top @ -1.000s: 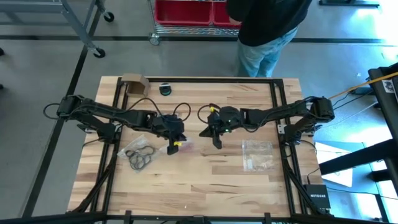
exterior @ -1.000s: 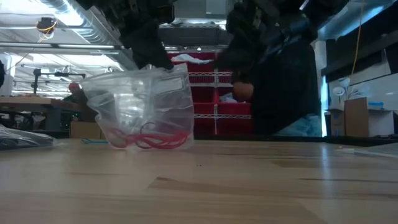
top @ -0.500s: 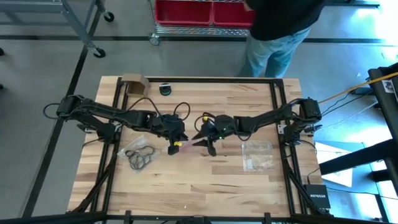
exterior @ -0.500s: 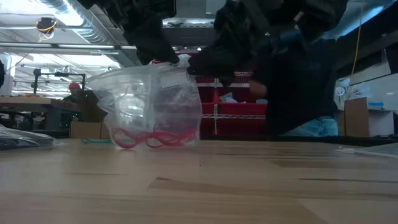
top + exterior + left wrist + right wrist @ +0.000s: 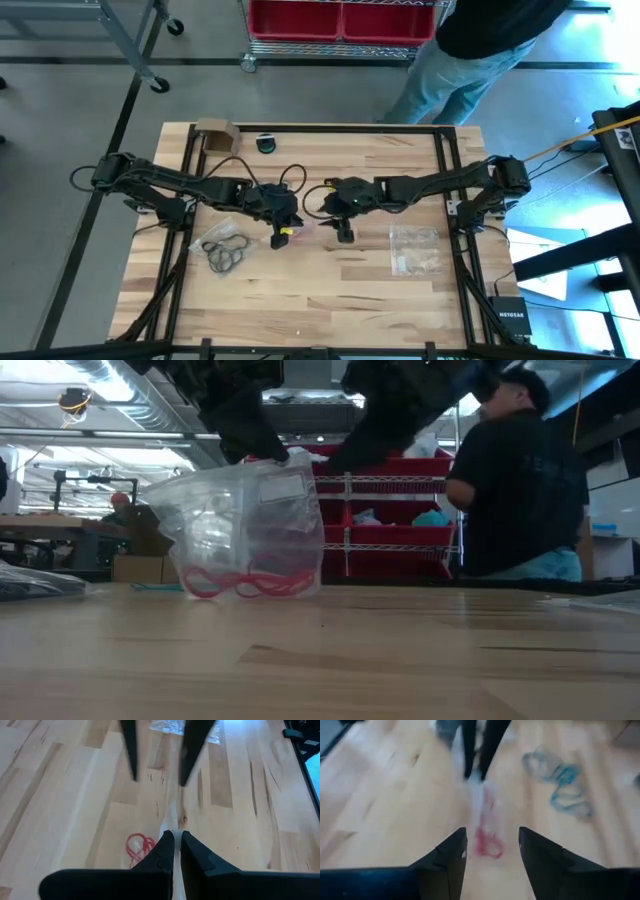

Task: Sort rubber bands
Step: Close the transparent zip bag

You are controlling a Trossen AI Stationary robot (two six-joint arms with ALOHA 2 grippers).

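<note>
A clear zip bag (image 5: 245, 525) with red rubber bands (image 5: 245, 582) in its bottom stands at the table's middle. My left gripper (image 5: 283, 232) is shut on the bag's top. My right gripper (image 5: 345, 230) is open a short way to the bag's right, its fingers (image 5: 451, 860) facing the bag (image 5: 485, 815) without touching it. Black rubber bands (image 5: 228, 252) lie in another clear bag on the wood left of the bag. Teal bands (image 5: 565, 787) lie beyond it in the right wrist view. My left gripper pinches the bag's top edge (image 5: 171, 820) between its two fingers, coming from above and pointing down. The bag hangs upright below the fingers, its bottom with the red bands (image 5: 137, 845) resting on the table.
Another clear bag (image 5: 413, 248) lies flat at the right of the table. A cardboard box (image 5: 214, 133) and a small dark round object (image 5: 265, 143) sit at the far edge. A person (image 5: 515, 480) stands beyond the far edge. Bare wood lies along the near edge.
My right gripper has opened part way beside the bag's top, staying in about the same place. The bag's top has shifted slightly toward the right, its bottom staying on the table. The person behind the table has walked to the right.
</note>
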